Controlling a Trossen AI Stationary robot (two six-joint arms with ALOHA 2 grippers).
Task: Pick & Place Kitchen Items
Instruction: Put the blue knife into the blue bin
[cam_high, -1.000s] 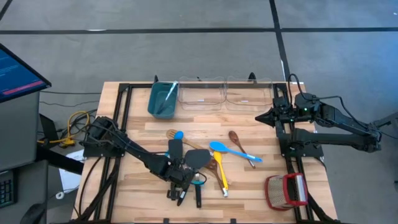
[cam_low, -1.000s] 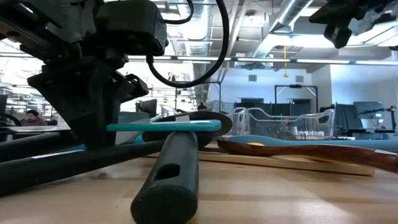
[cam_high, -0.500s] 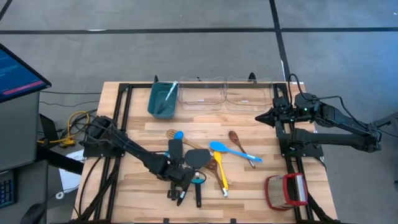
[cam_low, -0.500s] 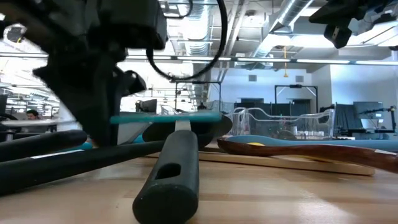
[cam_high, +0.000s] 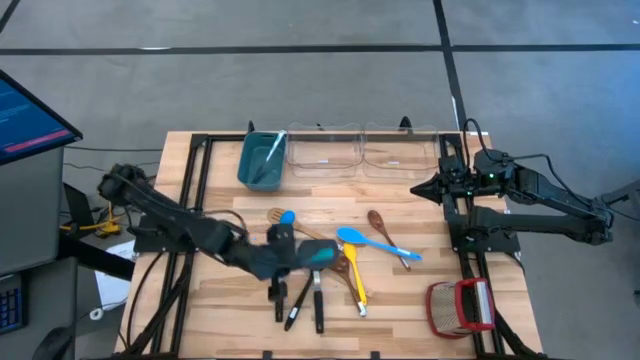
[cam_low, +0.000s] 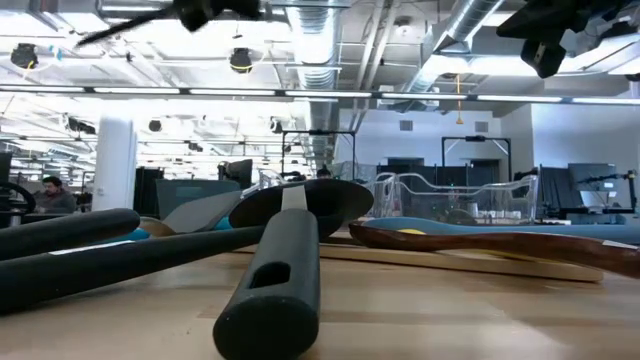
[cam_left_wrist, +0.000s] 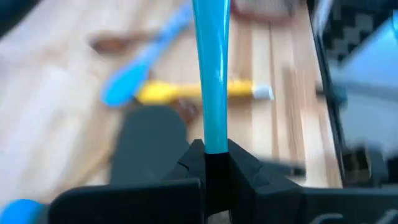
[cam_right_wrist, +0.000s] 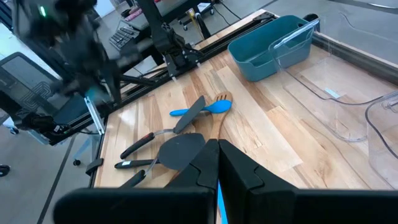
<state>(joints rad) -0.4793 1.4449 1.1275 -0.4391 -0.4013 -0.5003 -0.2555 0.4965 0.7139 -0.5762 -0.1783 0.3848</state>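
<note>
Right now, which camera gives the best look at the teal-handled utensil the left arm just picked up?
The left wrist view: the teal handle runs straight out of the shut left end effector. The high view shows only a teal sliver at that end effector. The low and right wrist views don't clearly show it.

Both arms are dark, built of slim black links with bulkier joints. Black cables loop beside the left arm (cam_high: 190, 232), and the right arm (cam_high: 530, 200) shows a small green light near its wrist.
</note>
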